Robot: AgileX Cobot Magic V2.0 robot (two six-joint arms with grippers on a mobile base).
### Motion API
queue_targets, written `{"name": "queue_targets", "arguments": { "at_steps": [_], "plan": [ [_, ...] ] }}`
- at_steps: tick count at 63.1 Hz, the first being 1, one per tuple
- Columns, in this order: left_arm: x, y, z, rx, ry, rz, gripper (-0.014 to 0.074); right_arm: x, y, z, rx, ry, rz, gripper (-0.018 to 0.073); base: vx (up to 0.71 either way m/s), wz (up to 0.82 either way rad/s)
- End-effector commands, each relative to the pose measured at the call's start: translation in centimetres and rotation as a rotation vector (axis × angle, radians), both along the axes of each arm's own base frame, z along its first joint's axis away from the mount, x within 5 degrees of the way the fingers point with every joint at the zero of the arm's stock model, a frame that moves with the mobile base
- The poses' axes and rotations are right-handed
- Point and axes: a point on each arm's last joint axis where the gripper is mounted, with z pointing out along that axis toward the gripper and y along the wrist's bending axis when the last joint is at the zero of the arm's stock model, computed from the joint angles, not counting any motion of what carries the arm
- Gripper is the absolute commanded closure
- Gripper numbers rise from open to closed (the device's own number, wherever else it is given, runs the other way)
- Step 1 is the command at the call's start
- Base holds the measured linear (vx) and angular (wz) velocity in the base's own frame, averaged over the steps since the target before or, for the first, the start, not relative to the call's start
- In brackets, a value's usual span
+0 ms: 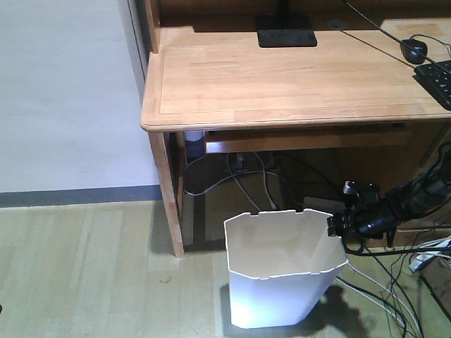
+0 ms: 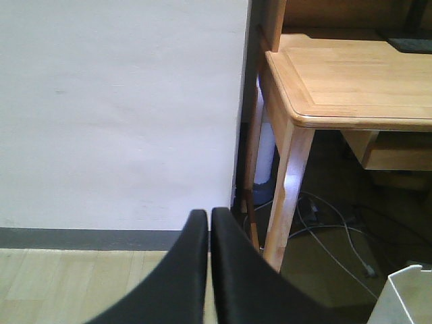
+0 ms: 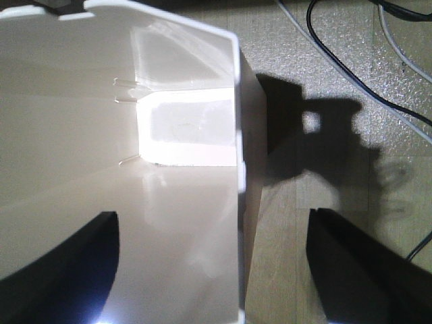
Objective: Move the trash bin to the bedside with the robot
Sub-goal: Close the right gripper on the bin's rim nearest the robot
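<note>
The white trash bin point(image 1: 282, 282) stands upright on the wooden floor just in front of the desk; its cream inside point(image 3: 135, 169) fills the left half of the right wrist view. My right gripper point(image 1: 337, 227) hangs at the bin's right rim. It point(image 3: 212, 214) is open and straddles the rim wall: one finger point(image 3: 61, 270) is over the inside, the other point(image 3: 364, 270) over the floor outside. My left gripper point(image 2: 209, 212) is shut on nothing and points at the wall beside the desk leg. A corner of the bin point(image 2: 405, 297) shows at that view's lower right. The bedside is out of view.
A light wooden desk point(image 1: 282, 77) with a keyboard point(image 1: 437, 81) and a mouse point(image 1: 414, 49) stands right behind the bin. Loose cables point(image 1: 394, 296) lie on the floor under it and to the bin's right. A white wall point(image 1: 63, 91) with a grey skirting runs on the left.
</note>
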Motion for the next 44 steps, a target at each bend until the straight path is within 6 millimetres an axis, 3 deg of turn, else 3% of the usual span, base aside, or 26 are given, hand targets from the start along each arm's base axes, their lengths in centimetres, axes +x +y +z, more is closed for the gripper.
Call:
{"name": "queue_targets", "arguments": {
  "at_steps": [1,30,44],
  "plan": [
    [0.1,0.0,0.5,0.004,-0.077,-0.004,0.0603,2.3,-0.5,2.0,-0.003,-0.078,0.003,0.001,0.0,0.0],
    [0.1,0.0,0.5,0.004,-0.077,-0.004,0.0603,3.0,-0.6,-2.4,-0.014,-0.074,0.052,0.0017,0.0,0.0],
    [0.1,0.0,0.5,0.004,-0.077,-0.004,0.0603,3.2,-0.5,-4.2,0.006,-0.033,0.084,0.0092,0.0,0.0]
  ]
}}
